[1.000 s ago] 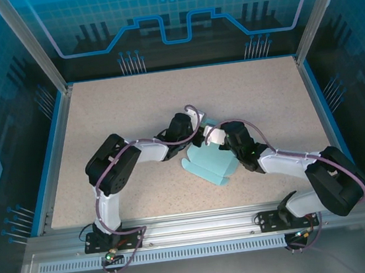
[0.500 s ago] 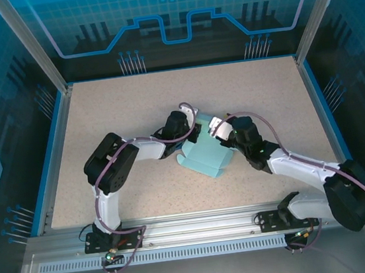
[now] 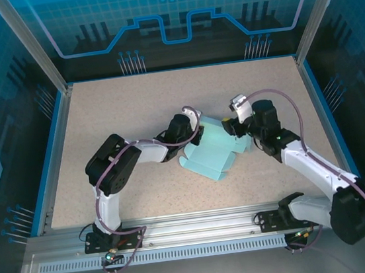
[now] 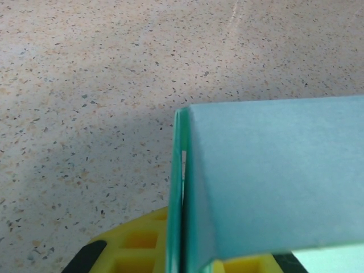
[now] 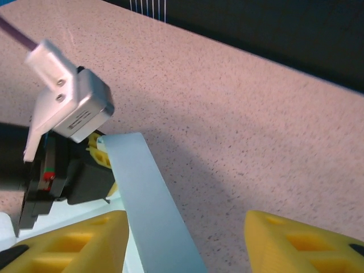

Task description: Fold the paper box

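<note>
Top view: the box [image 3: 212, 151] lay mid-table, part-folded and not yet closed. The left gripper [image 3: 196, 130] sat at its 10 o'clock edge, the right gripper [image 3: 229, 129] at 2 o'clock.
Left wrist: fingers [image 4: 136, 247] clamped on an upright card wall.
Right wrist: fingers [image 5: 68, 244] apart, with a flap [image 5: 149, 199] standing beside one, unheld.
We judged most folds remained.

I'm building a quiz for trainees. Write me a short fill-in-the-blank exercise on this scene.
The left end effector is shut on an edge of the ___. The right end effector stands ___. Its fingers are ___ in colour.
Missing: paper box; open; yellow.
</note>
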### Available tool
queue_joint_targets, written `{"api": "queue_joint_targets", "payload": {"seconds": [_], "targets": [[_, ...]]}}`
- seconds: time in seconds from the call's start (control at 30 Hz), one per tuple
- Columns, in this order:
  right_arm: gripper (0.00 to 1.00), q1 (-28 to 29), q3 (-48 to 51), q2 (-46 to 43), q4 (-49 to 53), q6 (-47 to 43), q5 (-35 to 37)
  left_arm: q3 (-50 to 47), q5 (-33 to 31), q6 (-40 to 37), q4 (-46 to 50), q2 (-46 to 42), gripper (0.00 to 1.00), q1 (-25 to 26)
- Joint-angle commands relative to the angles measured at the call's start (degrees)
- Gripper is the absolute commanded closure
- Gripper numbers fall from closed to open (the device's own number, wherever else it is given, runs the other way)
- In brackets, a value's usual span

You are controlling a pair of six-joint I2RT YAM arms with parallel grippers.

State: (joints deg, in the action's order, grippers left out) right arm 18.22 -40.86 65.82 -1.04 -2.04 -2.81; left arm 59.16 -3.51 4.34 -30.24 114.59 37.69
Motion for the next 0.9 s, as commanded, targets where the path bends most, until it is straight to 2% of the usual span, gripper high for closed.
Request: {"api": "queue_joint_targets", "payload": {"seconds": [0.0, 0.3, 0.6, 0.87], "targets": [[0.44, -0.94, -3.13, 4.90, 3.60, 6.47, -5.54, -1.91, -0.80, -1.34, 0.33, -1.01, 1.00, 0.63], [0.47, -1.28, -6.35, 16.85, 1.97, 7.54, -8.79, -2.89, -1.74, -3.11, -0.48, -0.28, 1.00, 1.63], [0.49, -1.29, -6.45, 18.06, 4.26, 8.54, -8.45, -3.70, -1.75, -4.94, -1.57, 0.29, 0.91, 1.60], [0.51, 0.71, -7.98, 18.57, 11.72, 10.39, -2.84, -3.95, -1.96, -5.31, -1.90, 0.31, 0.86, 1.61]]}}
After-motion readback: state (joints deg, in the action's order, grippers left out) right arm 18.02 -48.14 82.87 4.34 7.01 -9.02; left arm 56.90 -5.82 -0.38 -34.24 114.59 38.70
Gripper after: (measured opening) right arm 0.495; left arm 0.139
